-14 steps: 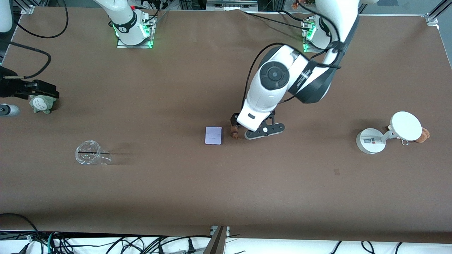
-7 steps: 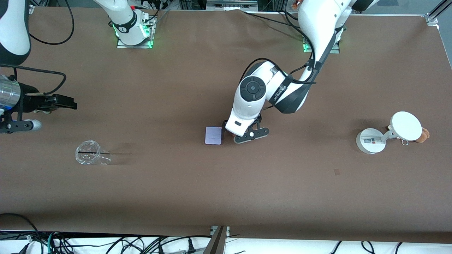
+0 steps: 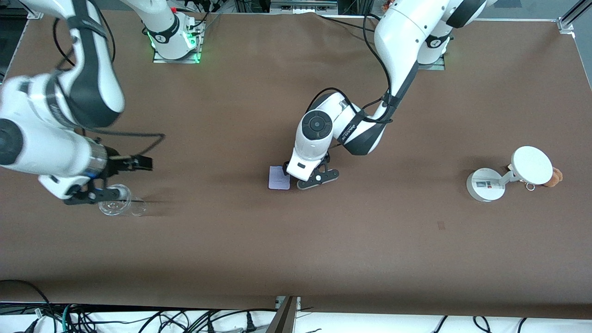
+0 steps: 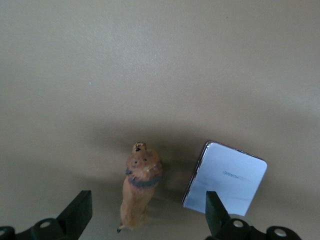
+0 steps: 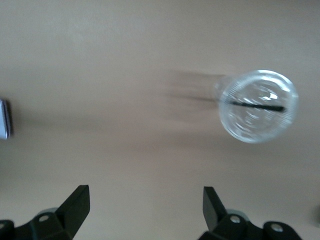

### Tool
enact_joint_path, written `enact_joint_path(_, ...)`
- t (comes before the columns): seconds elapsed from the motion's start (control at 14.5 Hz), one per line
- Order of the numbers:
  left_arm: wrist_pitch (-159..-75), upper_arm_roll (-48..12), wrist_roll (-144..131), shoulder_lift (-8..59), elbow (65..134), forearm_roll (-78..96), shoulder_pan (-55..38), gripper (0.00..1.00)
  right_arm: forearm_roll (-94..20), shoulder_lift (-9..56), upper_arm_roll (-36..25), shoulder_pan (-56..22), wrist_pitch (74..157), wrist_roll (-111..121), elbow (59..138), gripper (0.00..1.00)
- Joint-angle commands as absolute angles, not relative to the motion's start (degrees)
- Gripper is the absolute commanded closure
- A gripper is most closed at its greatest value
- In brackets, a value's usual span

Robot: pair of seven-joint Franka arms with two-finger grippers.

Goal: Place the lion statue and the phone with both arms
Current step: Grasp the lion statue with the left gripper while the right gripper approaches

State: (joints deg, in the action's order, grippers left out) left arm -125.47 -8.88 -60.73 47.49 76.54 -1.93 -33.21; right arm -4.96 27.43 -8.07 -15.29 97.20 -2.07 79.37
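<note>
A robotics laboratory. Two white industrial arms stand bolted on metal base plates [image 3: 175, 58] lit by green indicator lights, at the edge of a wide bench [image 3: 296, 240] covered in plain brown sheeting. Aluminium framing [image 3: 571, 18] borders the bench corners, and loose black cables [image 3: 152, 321] and power plugs trail along the floor at its near edge. Small unrelated test props, such as a clear plastic cup [image 3: 118, 203] and a white round stand [image 3: 502, 180], lie scattered well apart.

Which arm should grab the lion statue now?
Left. The left gripper hangs open right over the lion statue, which lies beside the phone. The right gripper, also open, is over the clear cup toward the right arm's end.
</note>
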Motion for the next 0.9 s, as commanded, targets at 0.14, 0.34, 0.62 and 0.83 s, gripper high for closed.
enact_joint_path(0.14, -126.3, -8.2, -61.1, 49.7, 75.1, -3.0, -34.5, 0.48, -5.0, 31.2, -8.3, -17.5, 101.3, -8.1, 78.7, 0.00)
enact_joint_path(0.34, -125.9, -8.0, -59.7, 49.6, 75.8, -3.1, -34.2, 1.00, -5.4, 33.4, -8.3, -17.8, 104.0, -8.2, 78.7, 0.00)
enact_joint_path(0.62, -123.2, -6.3, -59.1, 48.6, 75.8, -3.2, -33.9, 1.00, -4.6, 34.9, -8.3, -20.6, 106.3, -10.8, 78.7, 0.00)
enact_joint_path(0.83, -119.6, -5.9, -54.0, 45.8, 75.6, -3.2, -31.3, 1.00, -4.5, 35.9, -8.3, -22.1, 107.6, -13.4, 78.7, 0.00)
